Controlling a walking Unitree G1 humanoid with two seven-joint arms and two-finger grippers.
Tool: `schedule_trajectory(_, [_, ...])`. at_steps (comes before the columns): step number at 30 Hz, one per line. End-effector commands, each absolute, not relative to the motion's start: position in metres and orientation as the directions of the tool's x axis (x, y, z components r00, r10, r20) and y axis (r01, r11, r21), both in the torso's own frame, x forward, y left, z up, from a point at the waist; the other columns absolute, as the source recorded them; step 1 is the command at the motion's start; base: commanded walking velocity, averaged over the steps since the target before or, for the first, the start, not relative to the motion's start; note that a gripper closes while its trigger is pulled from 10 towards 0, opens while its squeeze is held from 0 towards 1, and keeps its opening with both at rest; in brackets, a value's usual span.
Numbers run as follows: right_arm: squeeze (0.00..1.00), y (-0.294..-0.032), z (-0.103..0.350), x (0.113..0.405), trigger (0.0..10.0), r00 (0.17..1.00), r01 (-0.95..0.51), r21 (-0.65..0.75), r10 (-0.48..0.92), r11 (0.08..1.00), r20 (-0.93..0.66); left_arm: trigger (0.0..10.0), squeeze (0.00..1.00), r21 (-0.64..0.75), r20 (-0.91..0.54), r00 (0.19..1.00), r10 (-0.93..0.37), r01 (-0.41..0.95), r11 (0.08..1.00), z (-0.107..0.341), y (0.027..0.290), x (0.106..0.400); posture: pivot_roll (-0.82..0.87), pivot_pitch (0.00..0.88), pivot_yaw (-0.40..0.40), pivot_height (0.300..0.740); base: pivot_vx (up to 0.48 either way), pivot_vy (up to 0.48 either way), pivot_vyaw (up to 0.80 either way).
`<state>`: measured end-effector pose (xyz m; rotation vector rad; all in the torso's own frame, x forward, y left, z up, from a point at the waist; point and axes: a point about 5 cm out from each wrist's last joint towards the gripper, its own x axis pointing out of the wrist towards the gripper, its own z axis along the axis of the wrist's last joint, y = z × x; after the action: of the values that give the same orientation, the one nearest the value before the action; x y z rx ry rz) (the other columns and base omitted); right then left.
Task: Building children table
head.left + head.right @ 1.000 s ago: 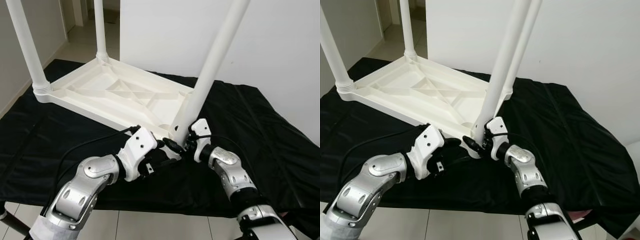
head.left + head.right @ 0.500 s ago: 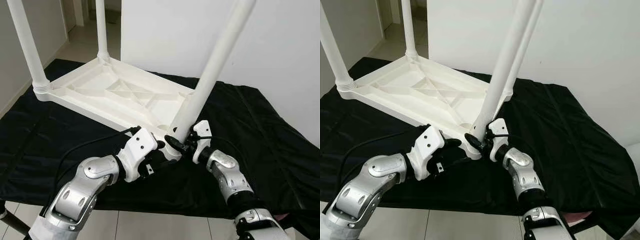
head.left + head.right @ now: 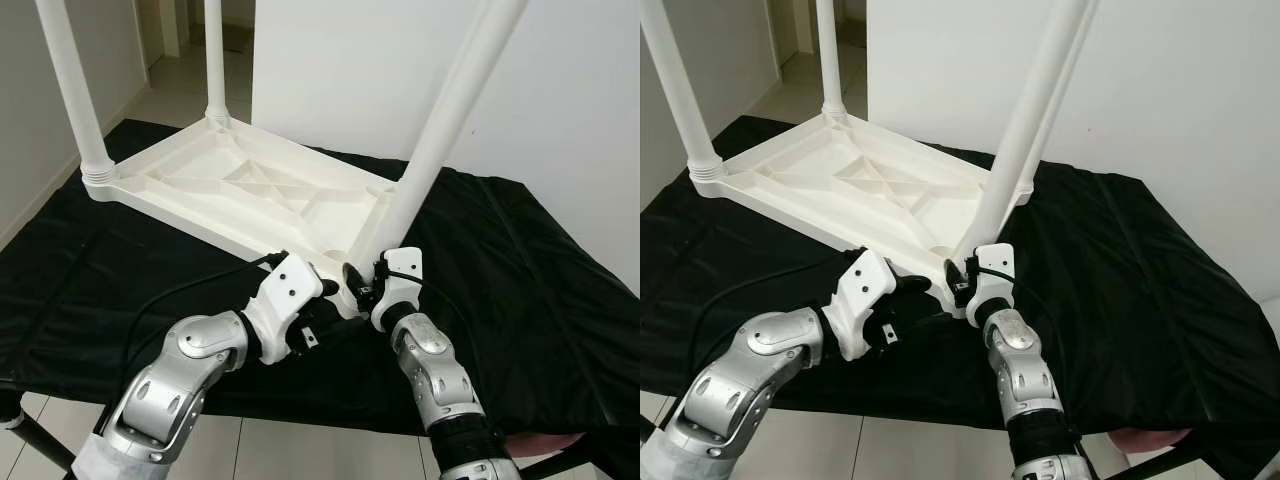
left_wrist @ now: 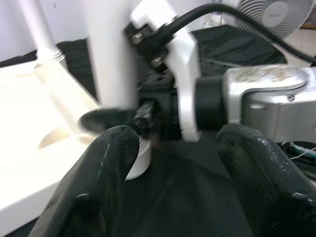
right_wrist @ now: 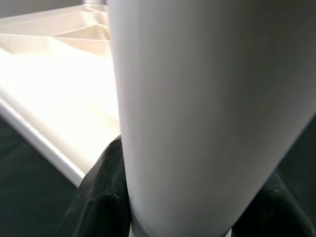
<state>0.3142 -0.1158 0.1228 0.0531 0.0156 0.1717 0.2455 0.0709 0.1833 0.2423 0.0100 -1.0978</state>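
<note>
Nearest the camera, the left gripper (image 3: 322,318) sits with its fingers (image 4: 103,182) spread apart, empty, just beside the near corner of the upturned white children's table (image 3: 240,195). The right gripper (image 3: 358,285) is clamped around the base of the near table leg (image 3: 440,120), which leans at that corner's socket. The table lies upside down on a counter covered with black cloth (image 3: 520,290). Farther back, two more legs (image 3: 72,90) stand upright in the far corners
</note>
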Motion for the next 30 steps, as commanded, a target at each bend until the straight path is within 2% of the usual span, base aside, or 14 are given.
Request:
schedule_trajectory(1, [0.0,-0.132,0.116,0.309,10.0,0.997,-0.067,0.026,0.068,0.997,-0.044,10.0,0.0,0.197,-0.129,0.535,-0.835,0.839,0.507,0.182,0.072,0.251,0.02,0.0,-0.123,0.74,0.0,0.0,0.0])
schedule_trajectory(5, [0.0,-0.124,0.119,0.302,10.0,0.998,-0.057,0.042,0.058,0.998,-0.03,10.0,0.0,0.196,-0.135,0.546,-0.827,0.832,0.518,0.18,0.073,0.252,0.02,0.0,-0.122,0.74,0.0,0.0,0.0])
schedule_trajectory(6, [1.0,-0.119,0.121,0.3,10.0,0.997,-0.067,0.049,0.068,0.997,-0.021,10.0,0.0,0.195,-0.135,0.548,-0.826,0.832,0.52,0.18,0.073,0.252,0.02,0.0,-0.122,0.74,0.0,0.0,0.0])
schedule_trajectory(8, [1.0,-0.108,0.123,0.297,10.0,0.994,-0.113,0.088,0.113,0.99,-0.005,10.0,0.0,0.192,-0.146,0.554,-0.82,0.828,0.526,0.178,0.072,0.254,0.02,0.0,-0.117,0.74,0.0,0.0,0.0])
schedule_trajectory(14, [1.0,-0.105,0.127,0.296,10.0,0.989,-0.145,0.119,0.145,0.982,0.007,10.0,0.0,0.198,-0.148,0.558,-0.817,0.826,0.528,0.178,0.072,0.255,0.01,0.0,-0.12,0.74,0.0,0.0,0.0])
schedule_trajectory(23, [1.0,-0.124,0.135,0.3,10.0,0.968,-0.251,0.061,0.25,0.966,0.026,10.0,0.0,0.226,-0.142,0.575,-0.806,0.811,0.539,0.178,0.074,0.259,0.01,0.0,-0.122,0.74,0.0,0.0,0.0])
schedule_trajectory(24, [0.88,-0.128,0.136,0.302,10.0,0.957,-0.288,0.044,0.287,0.957,0.034,10.0,0.0,0.229,-0.14,0.576,-0.805,0.81,0.539,0.178,0.074,0.26,0.01,0.0,-0.123,0.74,0.0,0.0,0.0])
schedule_trajectory(25, [0.88,-0.128,0.136,0.302,10.0,0.957,-0.288,0.044,0.287,0.957,0.034,10.0,0.0,0.229,-0.14,0.576,-0.805,0.81,0.539,0.178,0.074,0.26,0.01,0.0,-0.123,0.74,0.0,0.0,0.0])
schedule_trajectory(26, [0.0,-0.135,0.138,0.306,10.0,0.938,-0.344,0.004,0.343,0.939,0.043,10.0,0.0,0.23,-0.141,0.574,-0.807,0.812,0.537,0.178,0.075,0.26,0.01,0.0,-0.122,0.74,0.0,0.0,0.0])
schedule_trajectory(27, [0.0,-0.141,0.139,0.31,10.0,0.915,-0.4,-0.011,0.4,0.916,0.041,10.0,0.0,0.234,-0.143,0.57,-0.809,0.814,0.532,0.179,0.076,0.26,0.01,0.0,-0.122,0.74,0.0,0.0,0.0])
schedule_trajectory(30, [0.0,-0.141,0.139,0.31,10.0,0.915,-0.4,-0.011,0.4,0.916,0.041,10.0,0.0,0.234,-0.143,0.57,-0.809,0.814,0.532,0.179,0.076,0.26,0.01,0.0,-0.122,0.74,0.0,0.0,0.0])
